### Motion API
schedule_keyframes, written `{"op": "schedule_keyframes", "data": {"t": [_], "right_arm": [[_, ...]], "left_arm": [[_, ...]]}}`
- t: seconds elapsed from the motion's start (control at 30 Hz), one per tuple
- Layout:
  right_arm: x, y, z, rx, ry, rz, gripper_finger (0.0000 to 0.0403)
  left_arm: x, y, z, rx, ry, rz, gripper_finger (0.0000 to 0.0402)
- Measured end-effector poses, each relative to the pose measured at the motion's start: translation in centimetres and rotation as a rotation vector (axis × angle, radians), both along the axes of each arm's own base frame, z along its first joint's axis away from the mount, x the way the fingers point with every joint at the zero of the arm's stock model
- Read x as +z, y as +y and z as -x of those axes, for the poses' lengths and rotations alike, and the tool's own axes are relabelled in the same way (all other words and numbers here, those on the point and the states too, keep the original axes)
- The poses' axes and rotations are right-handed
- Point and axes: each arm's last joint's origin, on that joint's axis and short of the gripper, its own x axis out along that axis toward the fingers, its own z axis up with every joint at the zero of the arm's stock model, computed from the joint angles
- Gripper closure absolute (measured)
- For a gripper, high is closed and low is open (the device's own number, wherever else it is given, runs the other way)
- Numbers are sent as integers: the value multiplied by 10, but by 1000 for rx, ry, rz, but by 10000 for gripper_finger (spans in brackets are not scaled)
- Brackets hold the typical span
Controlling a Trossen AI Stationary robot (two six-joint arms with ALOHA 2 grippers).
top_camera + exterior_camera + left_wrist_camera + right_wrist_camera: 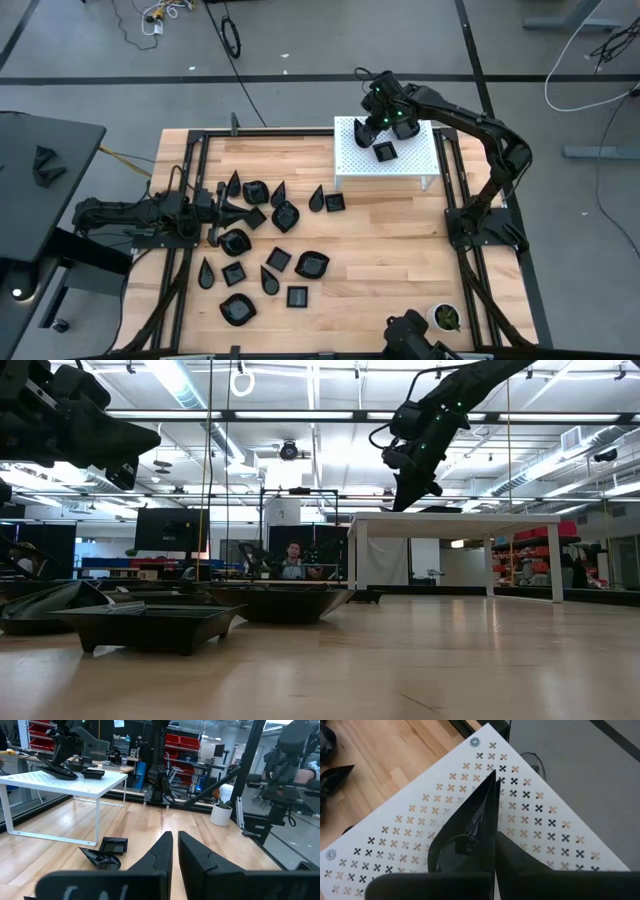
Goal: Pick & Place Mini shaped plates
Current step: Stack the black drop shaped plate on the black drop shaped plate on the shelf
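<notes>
Over white shelf (420,160), right gripper (372,128) closed, gripping teardrop plate (465,835)

Lots of mini shaped plates (270,240) spread over the left half of the desk (390,250), near the left end effector (222,207). At the back, a small stand (420,160) with two plates on top, right end effector (385,128) above. Plant pot (445,317) at the front right corner.

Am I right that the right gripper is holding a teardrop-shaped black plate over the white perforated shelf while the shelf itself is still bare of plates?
Not quite. The right gripper does hold a teardrop plate over the white perforated shelf, but the shelf is not bare: the high view shows a square black plate already resting on it, beside the gripper.
</notes>
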Motion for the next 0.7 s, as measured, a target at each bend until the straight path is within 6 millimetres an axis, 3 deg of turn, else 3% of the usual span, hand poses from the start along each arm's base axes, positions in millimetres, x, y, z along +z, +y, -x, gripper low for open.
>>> {"op": "schedule_keyframes", "data": {"t": [0.47,0.7], "right_arm": [[0,0,0,-15,-1,-12,398],[0,0,0,-15,-1,-11,365]], "left_arm": [[0,0,0,0,0,0,369],[0,0,0,0,0,0,369]]}}
